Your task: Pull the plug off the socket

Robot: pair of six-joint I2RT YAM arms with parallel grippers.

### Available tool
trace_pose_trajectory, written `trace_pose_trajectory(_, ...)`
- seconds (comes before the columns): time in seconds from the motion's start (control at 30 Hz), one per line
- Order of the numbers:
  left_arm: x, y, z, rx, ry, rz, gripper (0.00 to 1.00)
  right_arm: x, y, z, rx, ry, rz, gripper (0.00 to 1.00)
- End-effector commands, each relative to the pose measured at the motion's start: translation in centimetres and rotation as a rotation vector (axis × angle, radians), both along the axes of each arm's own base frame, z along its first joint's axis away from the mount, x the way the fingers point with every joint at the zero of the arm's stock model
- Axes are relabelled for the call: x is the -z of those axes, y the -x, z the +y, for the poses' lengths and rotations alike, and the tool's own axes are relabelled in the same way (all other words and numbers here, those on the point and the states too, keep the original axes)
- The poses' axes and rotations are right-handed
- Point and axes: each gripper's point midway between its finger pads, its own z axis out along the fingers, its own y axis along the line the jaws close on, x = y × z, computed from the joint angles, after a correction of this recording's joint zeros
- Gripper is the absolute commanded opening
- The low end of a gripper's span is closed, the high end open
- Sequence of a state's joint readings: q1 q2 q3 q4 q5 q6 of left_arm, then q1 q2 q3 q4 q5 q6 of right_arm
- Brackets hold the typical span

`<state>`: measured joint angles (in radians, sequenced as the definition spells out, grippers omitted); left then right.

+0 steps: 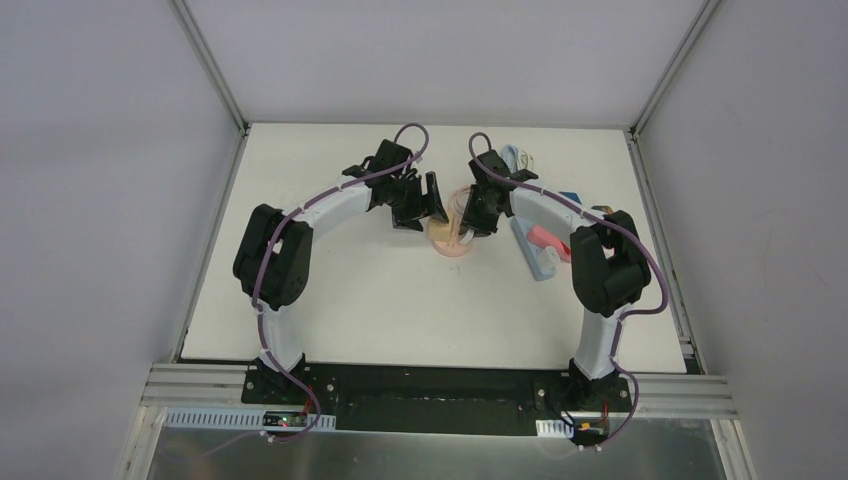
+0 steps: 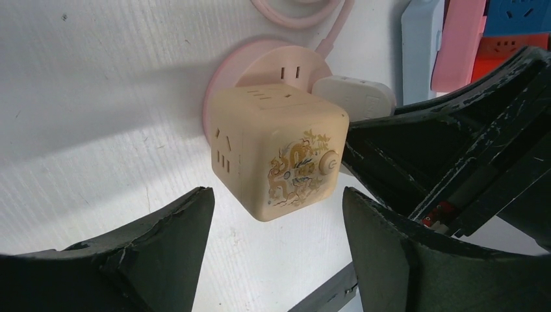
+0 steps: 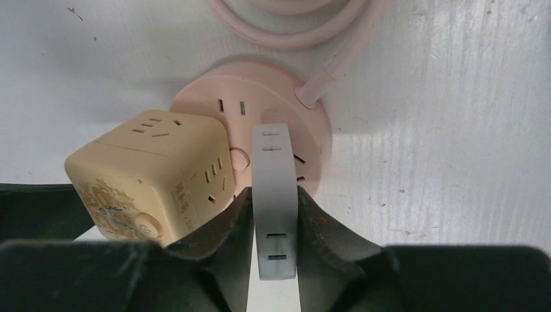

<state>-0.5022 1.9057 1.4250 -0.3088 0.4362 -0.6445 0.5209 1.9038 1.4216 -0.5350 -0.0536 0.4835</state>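
Both my grippers meet at the round pink socket (image 3: 260, 107), mid-table.
My right gripper (image 3: 274, 205) is clamped on the white plug (image 3: 273, 156), which is seated in the socket. My left gripper (image 2: 276, 198) has its fingers spread wide on either side of the cream cube adapter (image 2: 276, 153), just left of the plug, without touching it.

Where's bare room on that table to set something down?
Widest bare patch: table between left arm and right arm, nearer than the pink socket. Also the far left corner behind the left arm. Crowded: around the socket and the power strips at right.
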Motion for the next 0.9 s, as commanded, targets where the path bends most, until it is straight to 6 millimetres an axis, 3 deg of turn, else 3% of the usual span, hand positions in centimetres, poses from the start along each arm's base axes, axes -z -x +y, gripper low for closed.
trace_pose_trajectory(0.0,-1.5,-1.6,0.3,-0.013,-0.014,-0.072,0.72,-1.0,-0.1,0.2,-0.018,-0.001,-0.016,0.37)
trace_pose_trajectory(0.07,-0.5,-1.5,0.6,-0.012,-0.039,-0.053,0.69,-1.1,-0.2,0.3,0.000,-0.007,-0.018,0.43)
trace_pose_trajectory(0.17,0.8,-1.2,1.0,-0.015,-0.079,-0.016,0.65,-1.0,-0.5,0.6,0.023,-0.023,-0.018,0.44)
trace_pose_trajectory(0.43,3.5,0.6,2.8,-0.024,-0.167,0.056,0.60,-1.5,-0.8,1.2,0.028,-0.046,-0.005,0.00)
trace_pose_trajectory(0.87,7.2,2.7,5.7,-0.084,-0.339,0.207,0.57,-7.1,-2.0,2.4,0.036,-0.132,-0.064,0.00)
